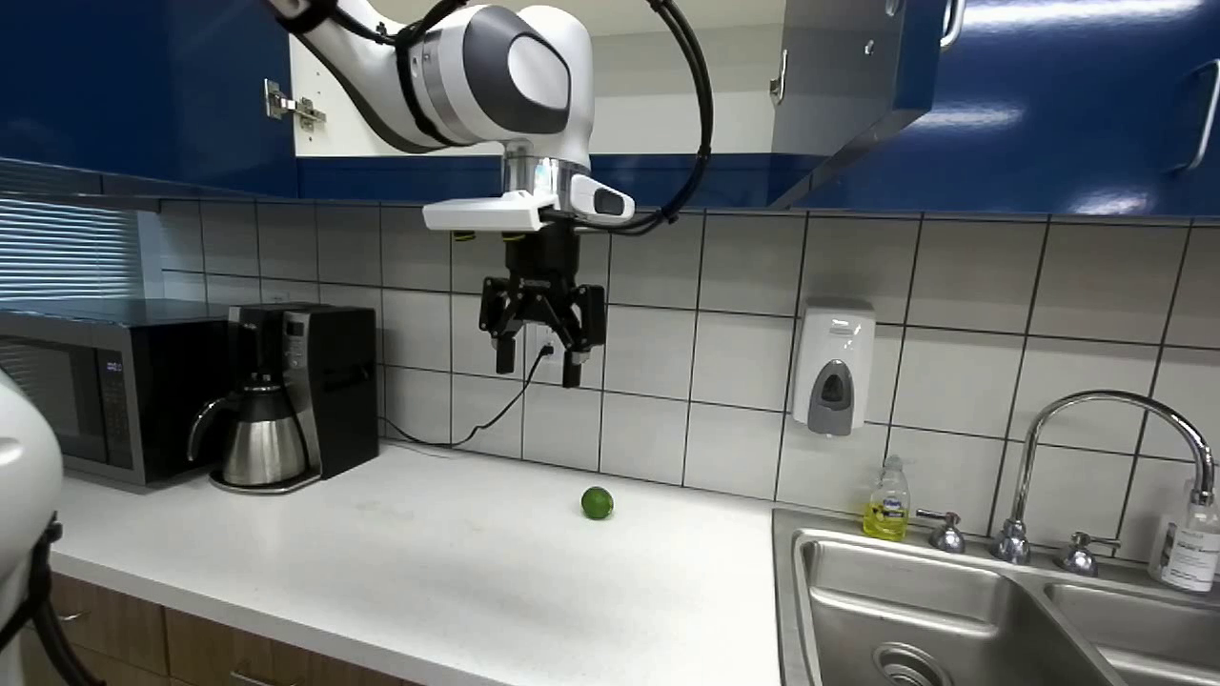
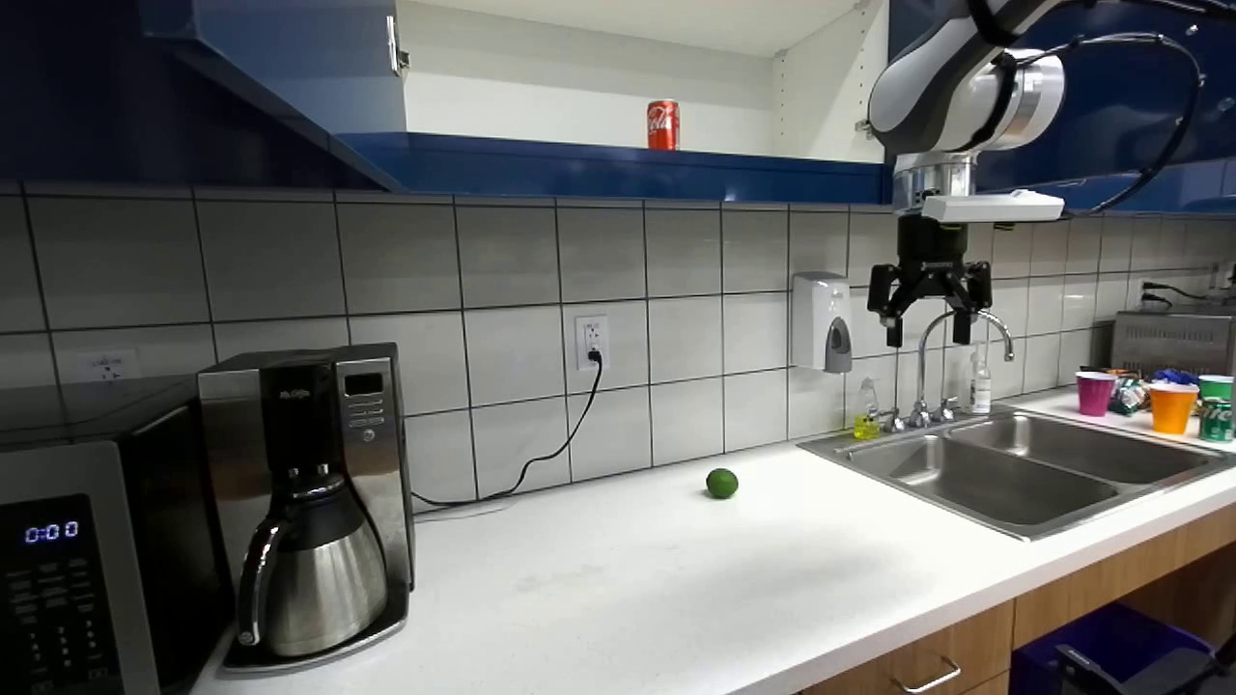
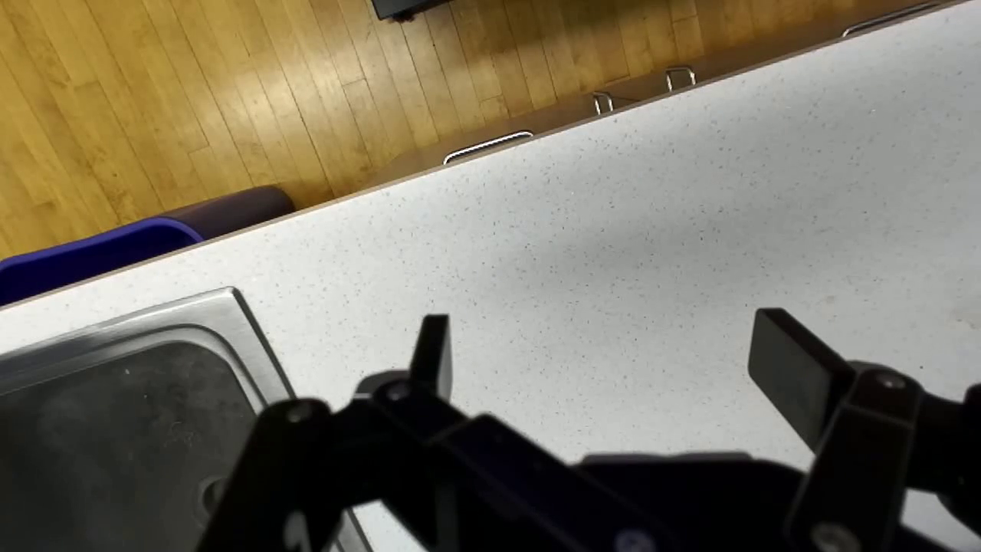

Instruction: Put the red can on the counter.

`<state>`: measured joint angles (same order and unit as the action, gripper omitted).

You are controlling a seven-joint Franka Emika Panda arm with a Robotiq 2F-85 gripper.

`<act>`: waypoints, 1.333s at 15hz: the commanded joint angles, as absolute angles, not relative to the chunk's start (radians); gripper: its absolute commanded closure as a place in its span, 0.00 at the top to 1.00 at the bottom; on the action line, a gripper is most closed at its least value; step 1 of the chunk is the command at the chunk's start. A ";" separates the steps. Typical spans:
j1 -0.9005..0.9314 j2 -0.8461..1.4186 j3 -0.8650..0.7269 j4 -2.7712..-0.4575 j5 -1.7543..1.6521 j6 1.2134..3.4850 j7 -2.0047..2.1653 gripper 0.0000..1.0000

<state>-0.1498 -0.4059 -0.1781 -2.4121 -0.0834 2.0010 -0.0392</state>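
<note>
In an exterior view the red Coca-Cola can (image 2: 663,125) stands upright in the wall cabinet (image 2: 541,162), at the top of the frame just right of middle. The cabinet door (image 2: 299,68) hangs open at upper left, most likely to give access from the front. The cabinet's blue front edge crosses right at the can's foot, so how far back it stands cannot be told.

The end effector (image 2: 928,331) hangs at the right of that frame, lower than the can and well apart from it. Its 2 jaws point down, spread wide, with nothing between them; the wrist view shows the tabletop (image 3: 613,230) and a corner of the steel sink (image 3: 230,318) below. The wide spread seems right for taking a round body, but the downward pose suits setting down more than reaching into a cabinet, so a lift and a turn are probably called for next. The grasp is not yet made.

The lime (image 2: 721,484) rests on the tabletop near the tiled wall (image 2: 618,420). It would probably roll if nudged, so the can is better set down towards the lower middle of the frame.

As for looks, the can is a small cylinder, taller than wide, glossy red, with white script across its side and a thin pale rim on top. No dent shows at this size.
</note>
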 commanded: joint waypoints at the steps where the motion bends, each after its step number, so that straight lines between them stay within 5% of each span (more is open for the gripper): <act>1: -0.157 -0.405 -0.172 -2.410 -0.081 1.999 -0.042 1.00; 20: -0.134 -0.456 -0.137 -2.244 -0.063 1.970 -0.027 1.00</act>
